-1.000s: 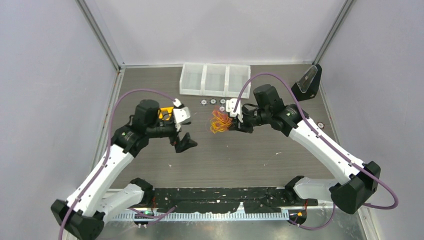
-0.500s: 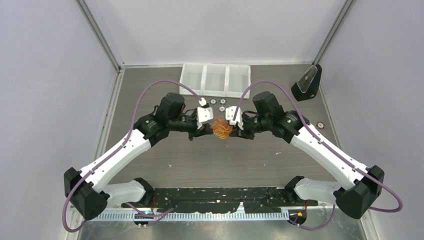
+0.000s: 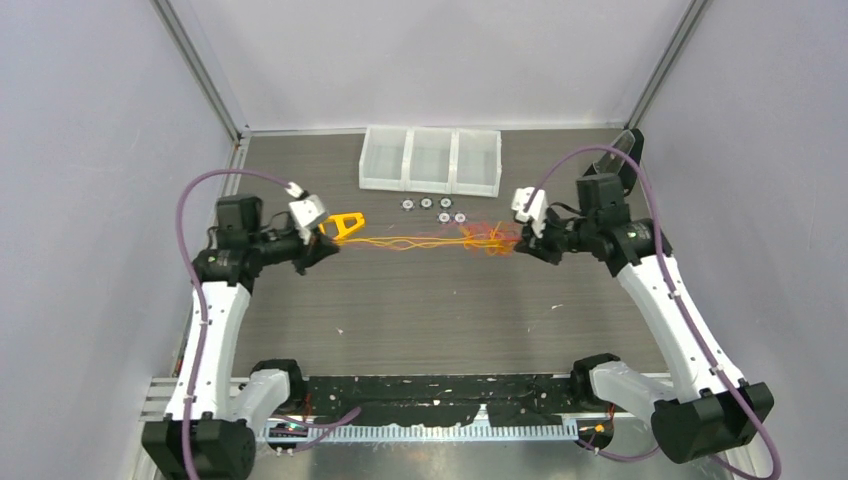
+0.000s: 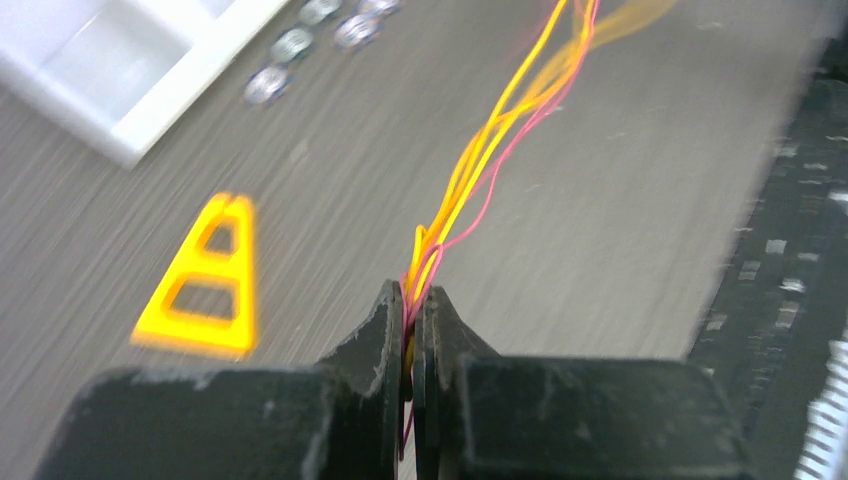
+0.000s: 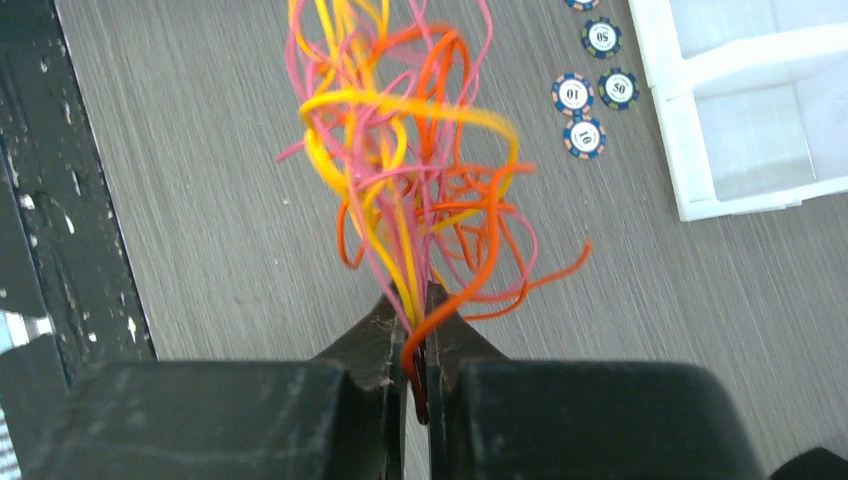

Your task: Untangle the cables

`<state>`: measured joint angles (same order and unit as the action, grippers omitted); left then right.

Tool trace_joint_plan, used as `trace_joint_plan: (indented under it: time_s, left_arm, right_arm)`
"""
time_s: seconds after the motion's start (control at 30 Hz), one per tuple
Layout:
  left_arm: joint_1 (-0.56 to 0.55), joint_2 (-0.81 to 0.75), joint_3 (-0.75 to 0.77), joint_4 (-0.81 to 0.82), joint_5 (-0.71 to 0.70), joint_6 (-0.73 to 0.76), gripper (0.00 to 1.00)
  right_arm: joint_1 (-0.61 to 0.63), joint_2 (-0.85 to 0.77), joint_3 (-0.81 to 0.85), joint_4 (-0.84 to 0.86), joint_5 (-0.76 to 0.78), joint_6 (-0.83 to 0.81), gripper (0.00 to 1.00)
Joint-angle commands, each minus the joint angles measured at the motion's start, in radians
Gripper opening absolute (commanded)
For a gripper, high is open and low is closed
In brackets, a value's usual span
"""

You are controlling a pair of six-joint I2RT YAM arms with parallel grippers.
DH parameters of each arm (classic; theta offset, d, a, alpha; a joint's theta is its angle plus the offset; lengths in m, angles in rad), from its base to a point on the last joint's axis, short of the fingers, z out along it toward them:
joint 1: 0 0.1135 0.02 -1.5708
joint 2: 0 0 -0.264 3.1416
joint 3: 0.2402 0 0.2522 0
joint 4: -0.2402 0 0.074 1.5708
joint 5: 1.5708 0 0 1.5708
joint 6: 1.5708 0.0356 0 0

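Top view shows the cables (image 3: 430, 241) pulled in a line over the middle of the table (image 3: 450, 310). The left gripper (image 3: 326, 245) is pinched tight on one end. The right gripper (image 3: 518, 243) is pinched tight on the other end, where the messy knot is. A yellow frame (image 3: 346, 224) lies just beside the left gripper. Chips (image 3: 432, 208) and white bins (image 3: 430, 160) sit farther back.

Item: cables (image 3: 430, 241), thin flexible strands
Colours: yellow, orange, pink-red
Pose: drawn out sideways in one loose bundle
Left stretch: a few strands running nearly parallel, pinched between the closed fingers of the left gripper (image 4: 412, 300)
Right stretch: dense tangle of loops and stray ends, clamped in the right gripper (image 5: 415, 305)
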<state>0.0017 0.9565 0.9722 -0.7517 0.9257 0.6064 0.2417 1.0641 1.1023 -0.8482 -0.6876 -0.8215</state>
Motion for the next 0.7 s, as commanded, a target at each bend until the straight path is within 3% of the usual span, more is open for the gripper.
trace_joint_plan:
  time_s: [0.0, 0.1, 0.2, 0.27, 0.43, 0.6, 0.67]
  left_arm:
    - [0.288, 0.029, 0.037, -0.207, -0.108, 0.231, 0.0]
    - [0.383, 0.078, 0.076, -0.276, -0.088, 0.32, 0.0]
    - [0.388, 0.096, 0.093, -0.337, -0.03, 0.377, 0.0]
    - [0.334, 0.082, 0.075, -0.313, -0.012, 0.332, 0.0]
    - [0.086, -0.019, -0.058, -0.136, -0.141, 0.216, 0.0]
    - [0.016, -0.007, -0.088, -0.061, -0.172, 0.13, 0.02]
    - [-0.022, 0.017, -0.029, -0.115, -0.133, 0.137, 0.56]
  right_arm:
    - [-0.207, -0.045, 0.024, -0.237, 0.165, -0.18, 0.05]
    - [-0.329, -0.03, 0.037, -0.299, 0.148, -0.271, 0.05]
    - [-0.362, -0.009, 0.043, -0.32, 0.114, -0.293, 0.05]
    - [-0.36, 0.008, 0.052, -0.319, 0.038, -0.27, 0.05]
    - [-0.231, 0.028, 0.062, -0.206, -0.019, -0.073, 0.05]
    - [-0.109, -0.001, 0.062, -0.087, -0.041, 0.071, 0.05]
    - [-0.066, -0.004, 0.087, -0.051, -0.063, 0.131, 0.05]
